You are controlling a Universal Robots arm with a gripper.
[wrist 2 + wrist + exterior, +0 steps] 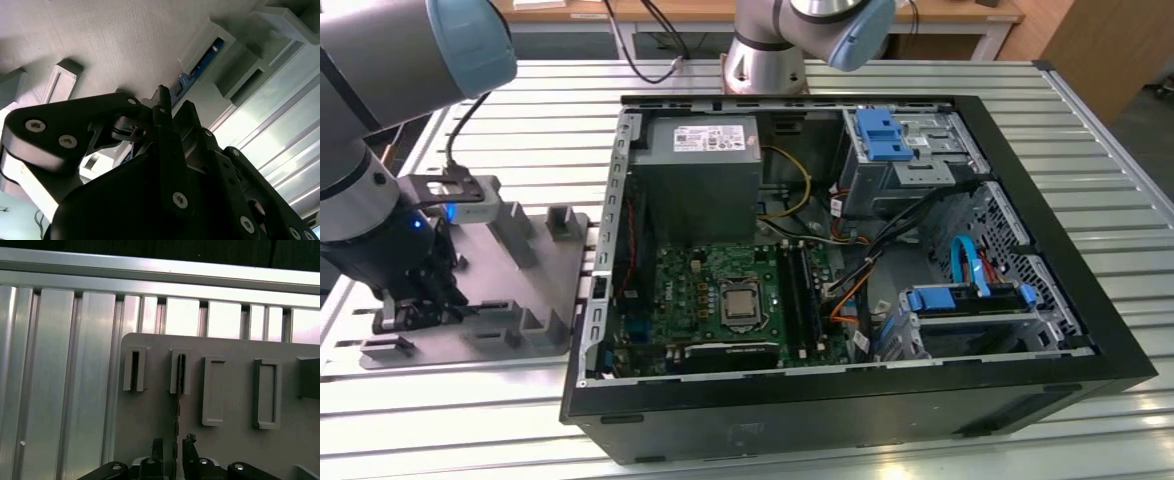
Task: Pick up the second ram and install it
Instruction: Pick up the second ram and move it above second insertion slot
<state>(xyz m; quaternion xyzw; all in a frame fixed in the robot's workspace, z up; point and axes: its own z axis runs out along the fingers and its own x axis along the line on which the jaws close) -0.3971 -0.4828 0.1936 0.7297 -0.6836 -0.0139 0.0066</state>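
In the exterior view the pincer (420, 305) hangs low over the gray holder plate (520, 290) on the desk (454, 440), well apart from the open computer case (854, 420), so pick-up and installing both look undone. In the second wrist view the second ram (198, 69) stands on edge in a holder slot, its long axis flat along the plate with one end toward the pincer. In the first wrist view it shows edge-on, running between the fingers (189, 444), which stand apart, one on either side, not clamped.
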